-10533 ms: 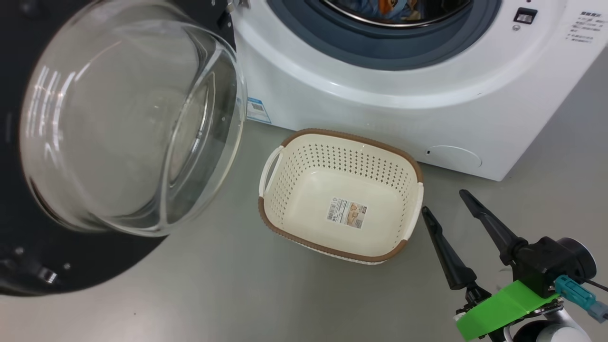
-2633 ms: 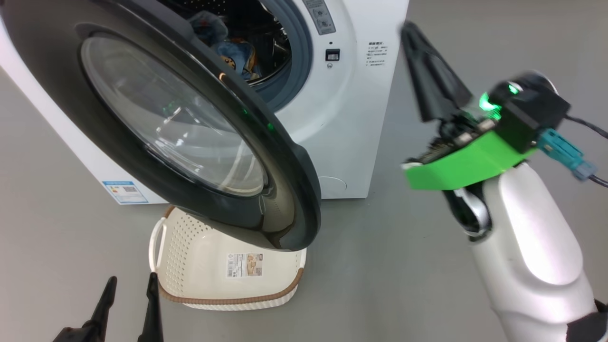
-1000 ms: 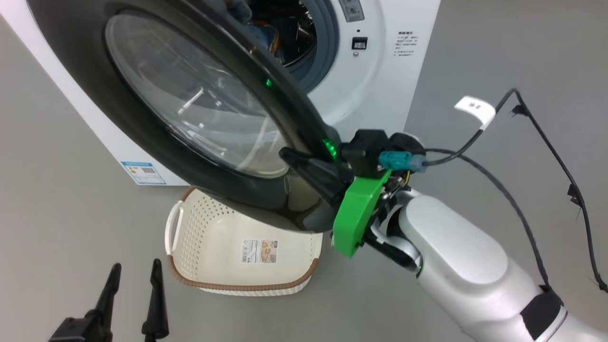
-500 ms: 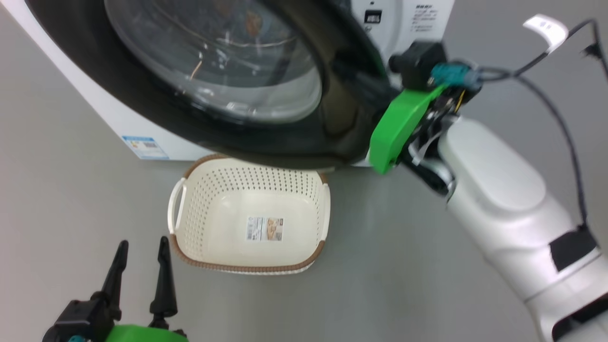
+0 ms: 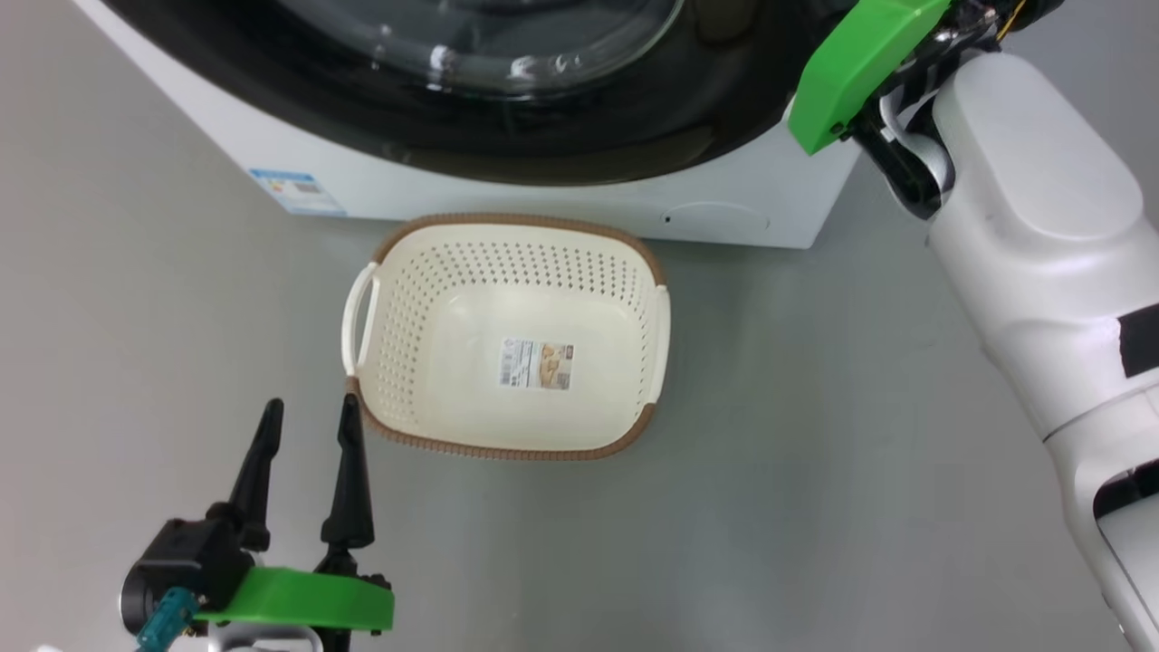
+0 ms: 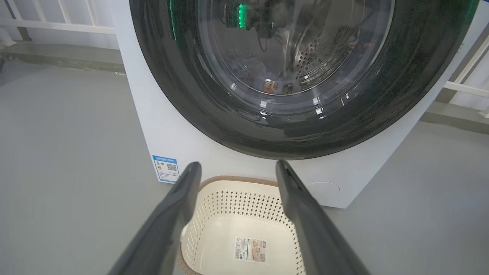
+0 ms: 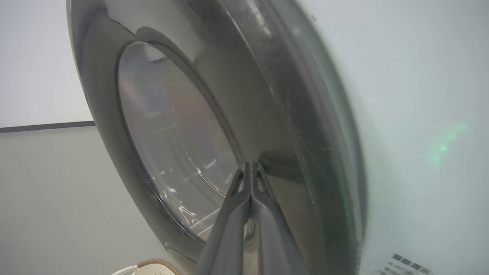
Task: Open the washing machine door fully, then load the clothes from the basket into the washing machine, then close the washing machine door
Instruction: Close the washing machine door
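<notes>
Door (image 5: 543, 154) above basket (image 5: 507, 450) on floor (image 5: 815, 471) | left claw (image 5: 310, 403) spread | right claw (image 7: 251, 165) pinched against door

I am working in what is looking like a bare test room: the washing machine (image 6: 149, 126) is standing free on a plain grey floor (image 6: 57, 152), white railings (image 6: 57, 26) running behind it.

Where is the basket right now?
Head view, centre: the empty basket sits on the floor before the washing machine, the open left gripper by its lower-left corner.
</notes>
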